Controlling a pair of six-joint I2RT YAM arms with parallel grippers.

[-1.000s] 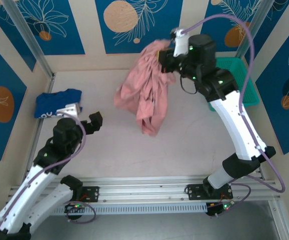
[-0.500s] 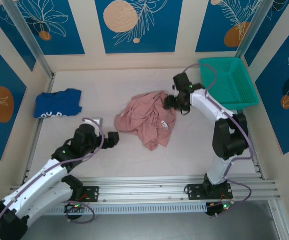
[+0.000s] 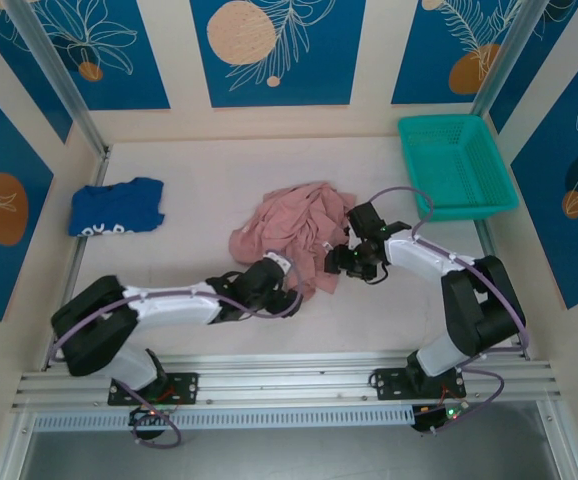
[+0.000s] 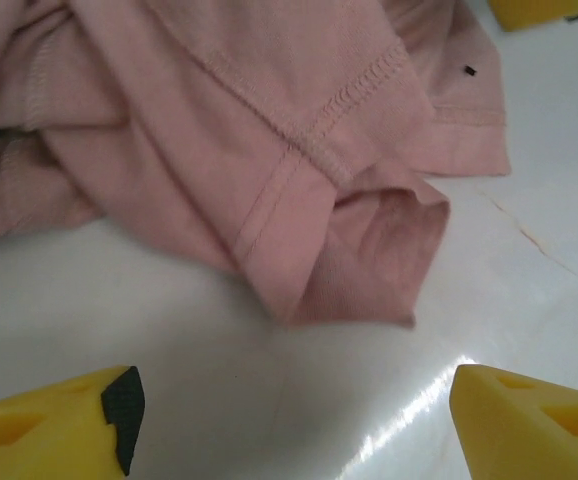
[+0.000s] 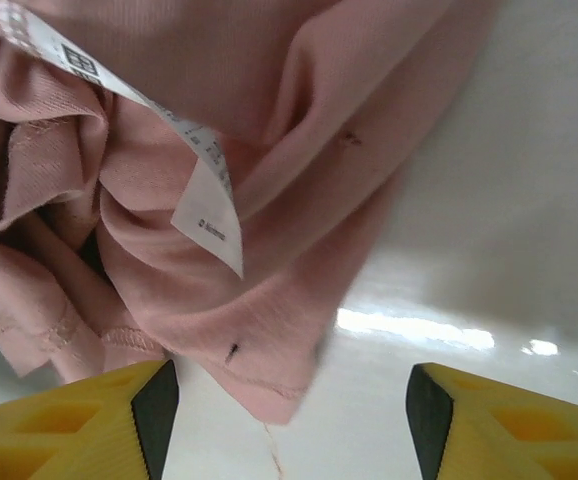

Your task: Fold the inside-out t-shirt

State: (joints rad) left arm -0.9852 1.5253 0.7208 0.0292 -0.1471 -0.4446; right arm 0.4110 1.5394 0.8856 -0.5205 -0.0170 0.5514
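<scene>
The left gripper (image 4: 289, 422) sits low over the worktop (image 3: 179, 170), jaws spread and empty. It is just short of the heap's 7 o'clock edge, where a hemmed tube, probably a sleeve (image 4: 374, 250), lies open toward it. The right gripper (image 5: 291, 412) is likewise spread with nothing between its fingers. It faces a folded corner at the heap's 4 o'clock edge, below a white care label (image 5: 207, 205).

The inside-out t-shirt (image 3: 289, 228) lies crumpled near the middle of the worktop, between the two grippers. Its raised seams and the exposed label fit a garment turned inside out. It looks light, limp and not slippery: it should drape and bunch instead of holding a shape, so a pinch on one layer will drag the rest. The double-stitched hems and sleeve edge look like the firmest places to grip.

The heap is broad at its 12 o'clock side and narrows to a tongue toward 6 o'clock, so its long axis seems to run far to near. Which end is the collar cannot be told.
</scene>
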